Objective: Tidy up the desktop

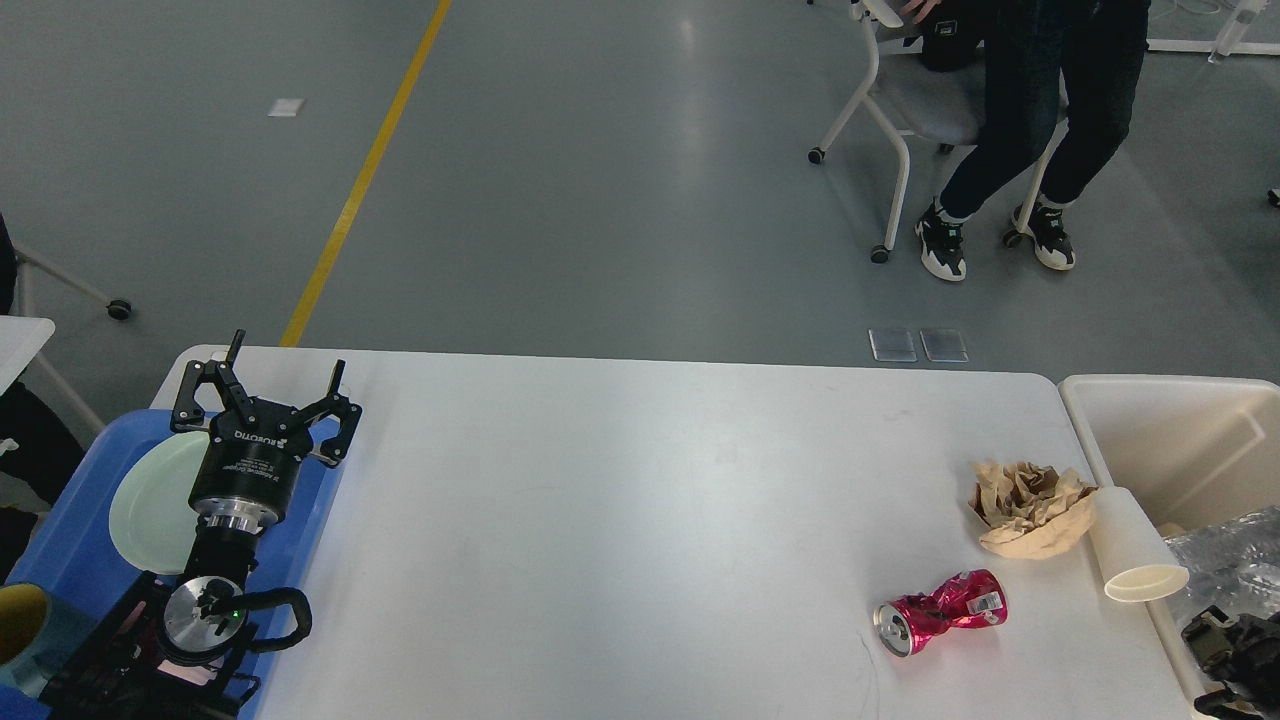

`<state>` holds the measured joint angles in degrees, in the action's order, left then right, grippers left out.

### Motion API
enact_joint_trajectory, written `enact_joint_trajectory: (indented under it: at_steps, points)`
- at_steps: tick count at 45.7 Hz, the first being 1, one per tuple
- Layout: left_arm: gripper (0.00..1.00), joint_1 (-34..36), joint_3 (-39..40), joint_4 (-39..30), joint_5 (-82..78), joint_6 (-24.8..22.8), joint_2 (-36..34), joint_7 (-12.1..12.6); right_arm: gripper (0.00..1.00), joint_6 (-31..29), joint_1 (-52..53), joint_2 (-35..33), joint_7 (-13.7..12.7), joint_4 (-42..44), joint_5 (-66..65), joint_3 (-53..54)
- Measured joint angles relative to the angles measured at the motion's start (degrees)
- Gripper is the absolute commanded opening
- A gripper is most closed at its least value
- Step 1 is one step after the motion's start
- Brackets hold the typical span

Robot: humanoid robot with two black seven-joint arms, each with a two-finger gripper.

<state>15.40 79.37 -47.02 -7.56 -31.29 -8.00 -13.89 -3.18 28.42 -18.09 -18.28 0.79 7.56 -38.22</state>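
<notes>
Head view: single camera, high, facing forward and down.
Looks from the near edge of the desktop (620, 520) across to grey floor (600, 180) beyond; left arm enters at lower left over a blue tray (60, 540), cream bin (1160, 420) cut by right edge.

The robot's right gripper (1228, 655) shows only as a dark lump at the bottom right edge, its fingers impossible to separate. The cream-white open plastic bin (1150, 400) runs off the right edge. The pale green round plate (145, 505) lies half hidden behind the left arm. A yellow-lined cup (20, 625), perhaps teal outside, is cut off at left.
</notes>
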Motion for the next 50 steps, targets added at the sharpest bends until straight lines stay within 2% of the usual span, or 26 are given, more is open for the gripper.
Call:
enact_joint_trajectory:
  at_steps: [2, 3, 4, 12, 28, 41, 50]
  points:
    - [0.96, 0.0, 0.0, 0.0, 0.0, 0.0, 0.0, 0.0, 0.89, 0.4, 0.0, 0.0, 0.0, 0.0, 0.0, -0.1]
    - [0.96, 0.0, 0.0, 0.0, 0.0, 0.0, 0.0, 0.0, 0.97, 0.7, 0.0, 0.1, 0.0, 0.0, 0.0, -0.2]
    - [0.96, 0.0, 0.0, 0.0, 0.0, 0.0, 0.0, 0.0, 1.00, 1.0, 0.0, 0.1, 0.0, 0.1, 0.0, -0.2]
    - [0.96, 0.0, 0.0, 0.0, 0.0, 0.0, 0.0, 0.0, 1.00, 3.3, 0.2, 0.1, 0.0, 0.2, 0.0, -0.4]
    - [0.96, 0.0, 0.0, 0.0, 0.0, 0.0, 0.0, 0.0, 1.00, 2.5, 2.3, -1.2, -0.3, -1.4, -0.2, -0.5]
    - [0.96, 0.0, 0.0, 0.0, 0.0, 0.0, 0.0, 0.0, 1.00, -9.4, 17.7, -14.0, -0.8, -10.9, -3.9, -1.1]
    - [0.96, 0.0, 0.0, 0.0, 0.0, 0.0, 0.0, 0.0, 1.00, -19.4, 28.5, -16.5, -0.7, -12.0, -9.3, -2.9]
